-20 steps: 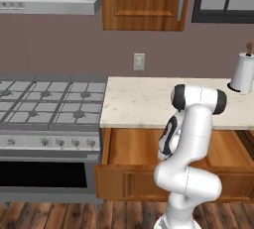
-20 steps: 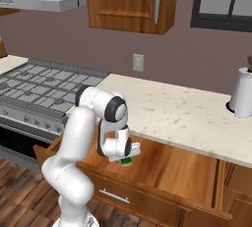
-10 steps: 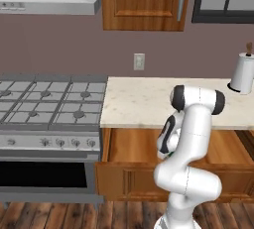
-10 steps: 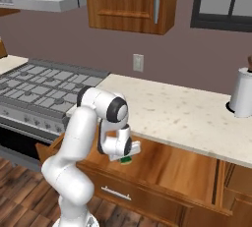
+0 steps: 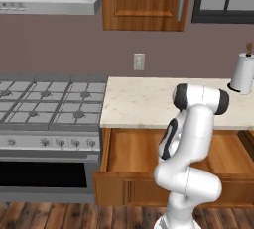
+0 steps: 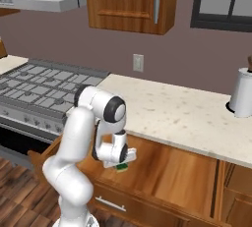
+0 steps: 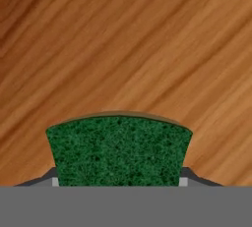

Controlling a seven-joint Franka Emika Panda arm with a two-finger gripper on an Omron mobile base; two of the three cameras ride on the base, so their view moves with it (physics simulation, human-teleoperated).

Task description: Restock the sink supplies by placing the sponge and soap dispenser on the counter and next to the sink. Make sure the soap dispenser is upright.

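Observation:
My gripper (image 6: 120,163) is shut on the green sponge (image 6: 122,166), holding it low over the open wooden drawer (image 6: 172,172). In the hand view the sponge (image 7: 118,150) shows its dark green face between my fingertips (image 7: 51,177), with the drawer's wood floor behind it. The beige speckled counter (image 6: 187,113) runs just above and behind the drawer, and it appears in the left base view as the counter (image 5: 144,101). The soap dispenser and the sink are out of view.
A gas stove (image 5: 49,104) stands to the left of the counter. A white paper-towel roll (image 6: 242,92) is at the counter's far right. The open drawer (image 5: 134,158) juts out under the counter edge. A wooden wall cabinet (image 6: 128,0) hangs above.
The hand has edged slightly left and down over the drawer with the sponge still held. The drawer has slid a little further open. Nothing else has moved.

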